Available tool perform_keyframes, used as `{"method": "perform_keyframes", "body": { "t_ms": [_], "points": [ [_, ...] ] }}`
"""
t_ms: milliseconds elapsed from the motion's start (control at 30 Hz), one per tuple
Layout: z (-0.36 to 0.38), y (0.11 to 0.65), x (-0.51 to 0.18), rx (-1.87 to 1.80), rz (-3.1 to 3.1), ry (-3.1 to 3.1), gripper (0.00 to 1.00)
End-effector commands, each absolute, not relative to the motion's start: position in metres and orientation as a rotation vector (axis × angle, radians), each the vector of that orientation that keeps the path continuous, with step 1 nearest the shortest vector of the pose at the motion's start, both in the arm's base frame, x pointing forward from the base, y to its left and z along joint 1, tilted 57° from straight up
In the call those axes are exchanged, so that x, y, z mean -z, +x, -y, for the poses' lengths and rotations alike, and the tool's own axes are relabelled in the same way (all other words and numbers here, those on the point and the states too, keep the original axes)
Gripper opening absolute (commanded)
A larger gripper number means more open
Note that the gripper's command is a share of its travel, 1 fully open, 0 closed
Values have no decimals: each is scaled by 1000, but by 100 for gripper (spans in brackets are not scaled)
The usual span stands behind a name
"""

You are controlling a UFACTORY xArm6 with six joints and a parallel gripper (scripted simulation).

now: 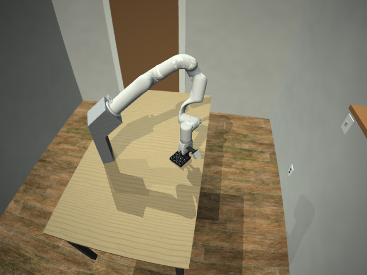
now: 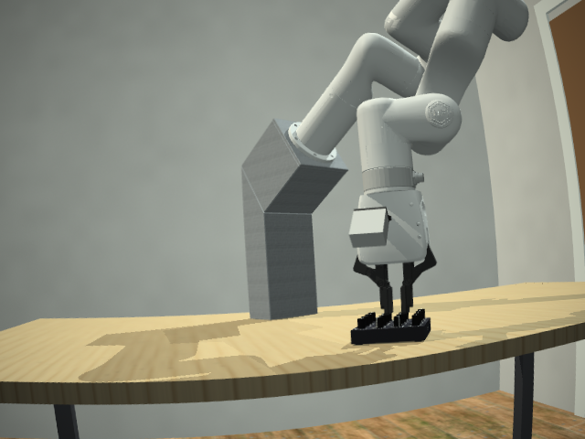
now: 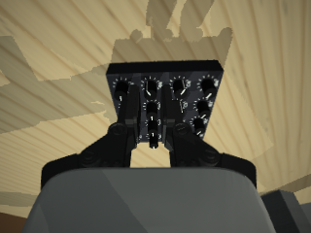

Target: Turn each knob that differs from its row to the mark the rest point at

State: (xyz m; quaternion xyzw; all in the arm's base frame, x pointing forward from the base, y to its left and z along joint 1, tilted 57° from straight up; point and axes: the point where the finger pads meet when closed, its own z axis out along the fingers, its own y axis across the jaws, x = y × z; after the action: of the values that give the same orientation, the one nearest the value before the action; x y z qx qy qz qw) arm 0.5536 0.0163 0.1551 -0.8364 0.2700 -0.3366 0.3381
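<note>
The black knob box [image 1: 180, 165] [image 2: 389, 336] [image 3: 165, 67] stands flat on the table. My gripper [image 1: 182, 154] [image 2: 396, 312] [image 3: 150, 97] points down over it, fingers partly apart, low at either side of a knob that I read as B4 [image 3: 151, 87]. A gap shows on both sides of it in the wrist view. Its line slants, while the lines on B3 [image 3: 152, 108] and the knobs below it run straight down the picture. C4 [image 3: 180, 86] has a slanted line. D4 [image 3: 208, 85] and the knobs below it slant to lower left. The left finger hides most of row A; the right hides much of row C.
The wooden table [image 1: 124, 234] [image 2: 164, 369] [image 3: 58, 39] carries the arm's grey pedestal [image 1: 104, 148] [image 2: 290, 269]. The box stands near the table's long edge. Neighbouring knobs stand close outside both fingers. Shadows of the arm cross the wood.
</note>
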Motion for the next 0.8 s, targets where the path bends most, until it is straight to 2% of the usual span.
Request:
{"method": "perform_keyframes", "body": {
  "t_ms": [0,767],
  "points": [
    [-16,554,-156,879,-704,-2178,19],
    [-20,562,-149,879,-704,-2178,19]
  ]
}}
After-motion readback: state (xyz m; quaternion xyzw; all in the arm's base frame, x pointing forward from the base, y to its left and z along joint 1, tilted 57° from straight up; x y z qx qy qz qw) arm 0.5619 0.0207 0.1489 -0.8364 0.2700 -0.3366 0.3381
